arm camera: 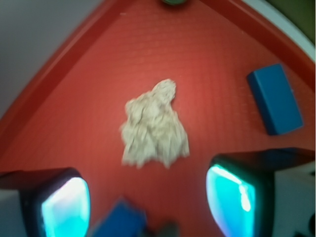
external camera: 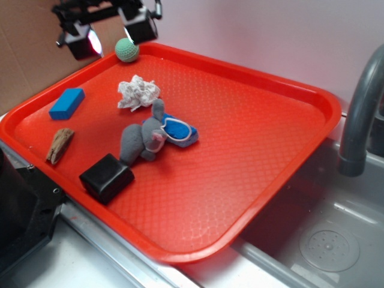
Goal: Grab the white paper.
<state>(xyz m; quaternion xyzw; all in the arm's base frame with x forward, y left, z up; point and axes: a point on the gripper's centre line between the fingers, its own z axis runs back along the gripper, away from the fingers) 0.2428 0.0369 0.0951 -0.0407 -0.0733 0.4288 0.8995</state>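
Jaws spread, gripper (arm camera: pixel 148 202) hovering over crumpled, wrinkly white paper (arm camera: pixel 154 126) on textured red tray (external camera: pixel 252 150).

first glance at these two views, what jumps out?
The big red tray fills the counter beside a sink. Near its middle lies a grey plush toy, with the crumpled white paper just behind it and a green ball at the far rim. The gripper hangs open above that far corner, the paper between its fingers in the wrist view.
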